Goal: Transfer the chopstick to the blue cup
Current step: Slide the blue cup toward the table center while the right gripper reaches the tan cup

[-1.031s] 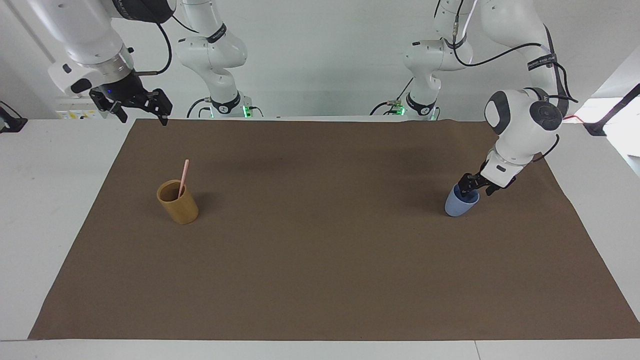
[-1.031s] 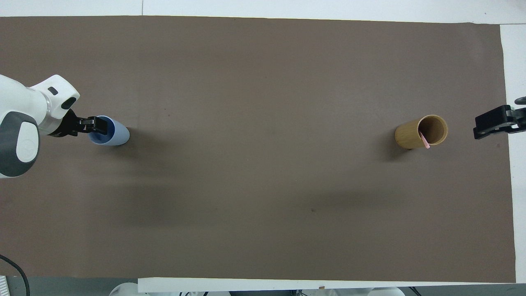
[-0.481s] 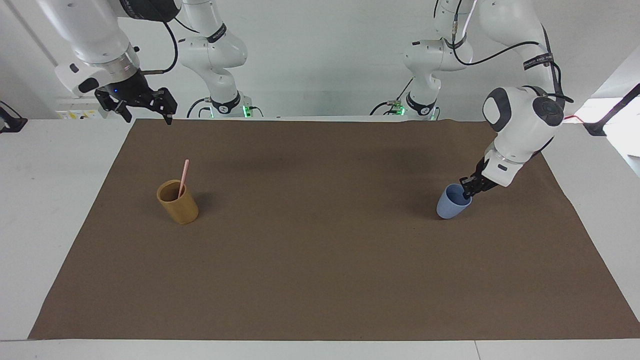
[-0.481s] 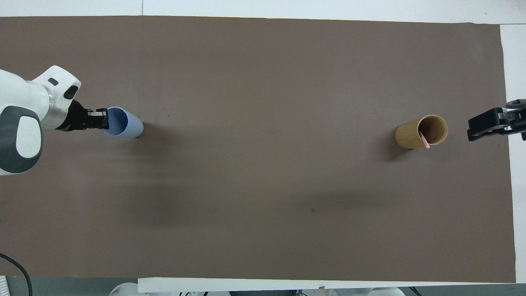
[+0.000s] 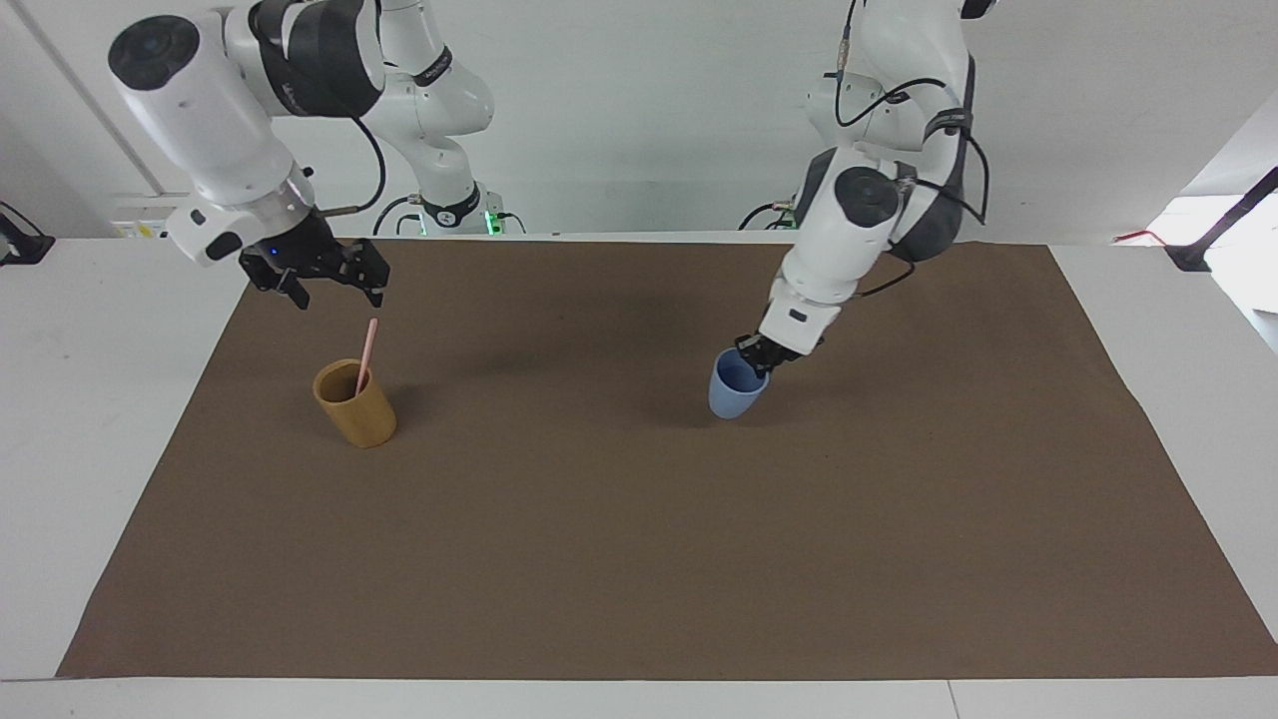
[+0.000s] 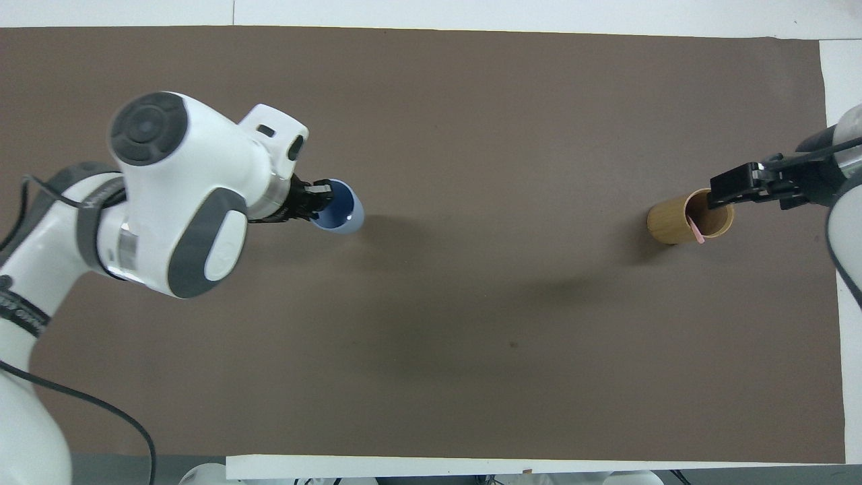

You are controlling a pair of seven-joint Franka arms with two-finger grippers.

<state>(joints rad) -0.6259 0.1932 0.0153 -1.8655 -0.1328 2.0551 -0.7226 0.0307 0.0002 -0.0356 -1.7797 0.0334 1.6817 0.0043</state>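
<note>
The blue cup (image 5: pixel 737 386) is tilted, low over the middle of the brown mat, with my left gripper (image 5: pixel 756 358) shut on its rim; both also show in the overhead view, the cup (image 6: pixel 342 217) and the gripper (image 6: pixel 322 202). I cannot tell whether the cup's base touches the mat. The pale pink chopstick (image 5: pixel 366 350) stands leaning in the tan bamboo cup (image 5: pixel 356 407) at the right arm's end. My right gripper (image 5: pixel 337 292) is open and empty, in the air just above the chopstick's top end. In the overhead view it (image 6: pixel 724 190) is over the bamboo cup's rim (image 6: pixel 673 219).
The brown mat (image 5: pixel 639 539) covers most of the white table (image 5: pixel 90 419). Nothing else stands on it. The left arm's big white wrist (image 6: pixel 182 195) hangs over the mat at the left arm's end.
My left gripper has carried the blue cup from the left arm's end to the middle of the mat. My right gripper has moved in and down toward the chopstick's top.
</note>
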